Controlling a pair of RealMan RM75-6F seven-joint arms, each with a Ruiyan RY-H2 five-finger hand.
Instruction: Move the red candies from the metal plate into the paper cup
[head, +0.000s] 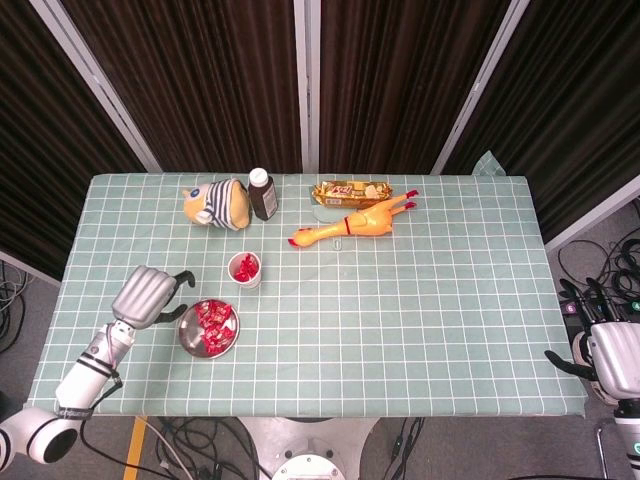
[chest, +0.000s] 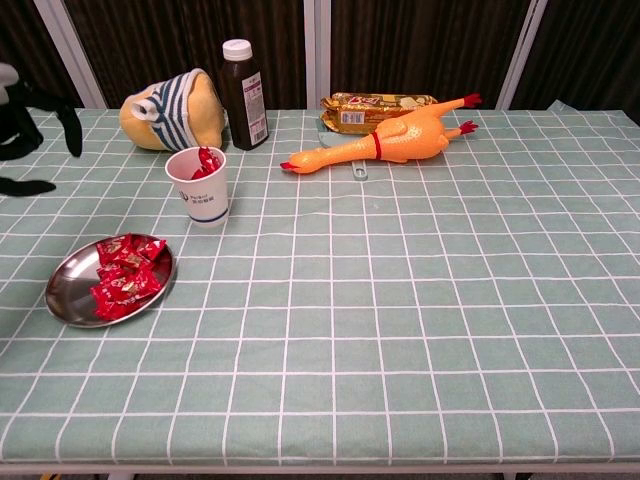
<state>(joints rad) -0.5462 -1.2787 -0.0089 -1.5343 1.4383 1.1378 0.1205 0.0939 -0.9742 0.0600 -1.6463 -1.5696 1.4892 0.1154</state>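
Mostly light, crinkly candies: pinch one at a time from the plate

Still plenty of red candies (chest: 124, 277) heaped in the metal plate (chest: 62, 292) near the counter's (head: 430, 300) front-left; a few already sit in the paper cup (chest: 201, 190) just behind it. Candies look small, foil-wrapped and glossy, so likely featherlight, slippery and loosely piled; best guess is a fingertip pinch on a wrapper edge or across one piece on top of the heap. Plate is shallow, shiny steel, round, and may skid if pushed. Cup is thin white paper, tapered, upright, easy to tip. Left hand (head: 146, 296) hovers left of the plate, fingers spread, holding nothing. Right hand (head: 608, 358) hangs off the counter's right edge, far from everything; its fingers are apart.
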